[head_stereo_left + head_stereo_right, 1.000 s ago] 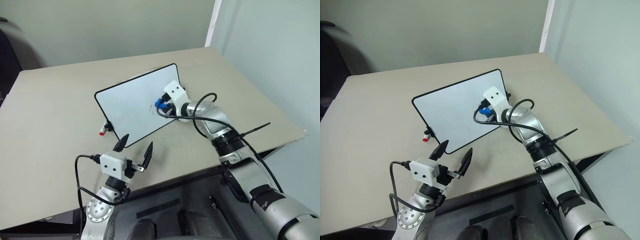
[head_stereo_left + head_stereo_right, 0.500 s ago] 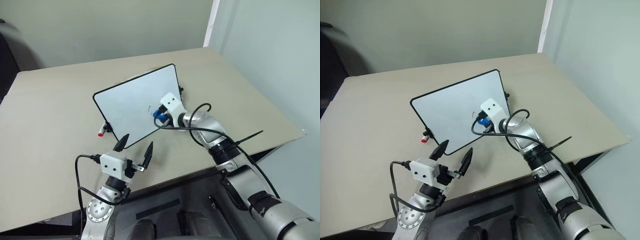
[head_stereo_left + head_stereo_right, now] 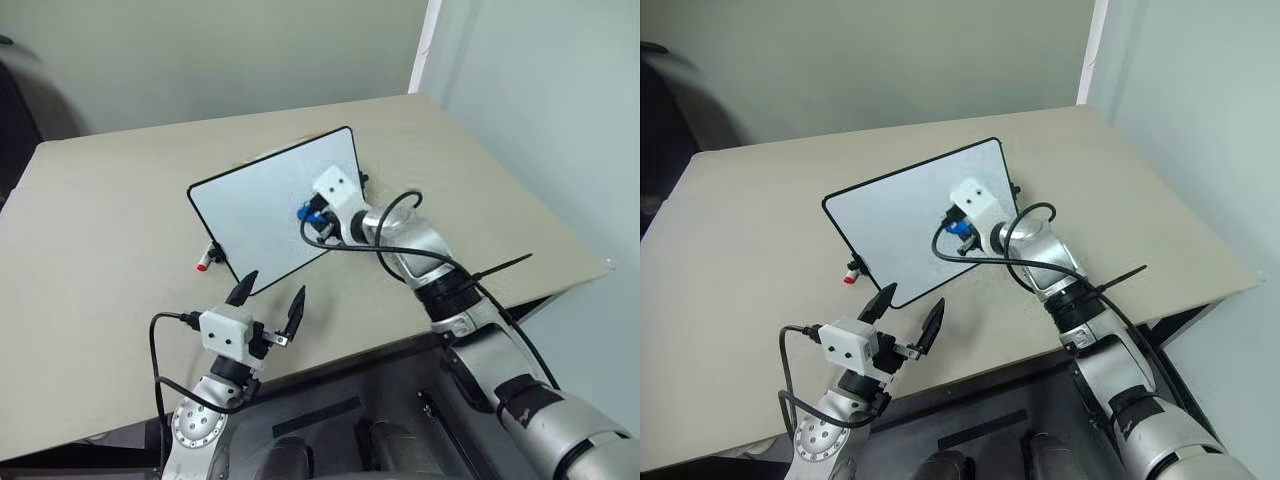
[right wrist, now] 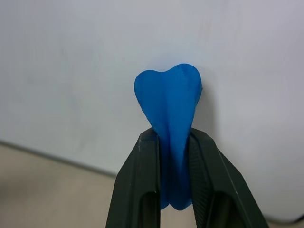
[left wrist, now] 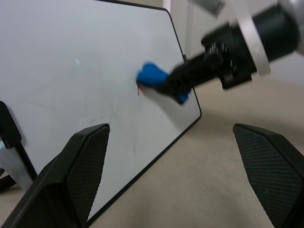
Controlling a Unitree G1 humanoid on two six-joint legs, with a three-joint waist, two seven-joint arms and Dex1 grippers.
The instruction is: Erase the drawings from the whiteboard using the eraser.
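Tabletop (image 3: 120, 220) carries the whiteboard (image 3: 255, 205), propped upright and tilted back so its white face meets the arms, prob. for easy wiping. A red-capped marker (image 3: 204, 264) lies just beside the board's lower left corner. Right hand (image 3: 318, 216) is clamped on the blue eraser (image 4: 169, 102), squeezing it between both fingers w/ its tip pressed to the board face. Of the drawings (image 5: 137, 89), just a small red stroke shows at the eraser's edge. Left hand (image 3: 268, 295) hovers near the board's bottom edge, fingers apart, holding nothing.
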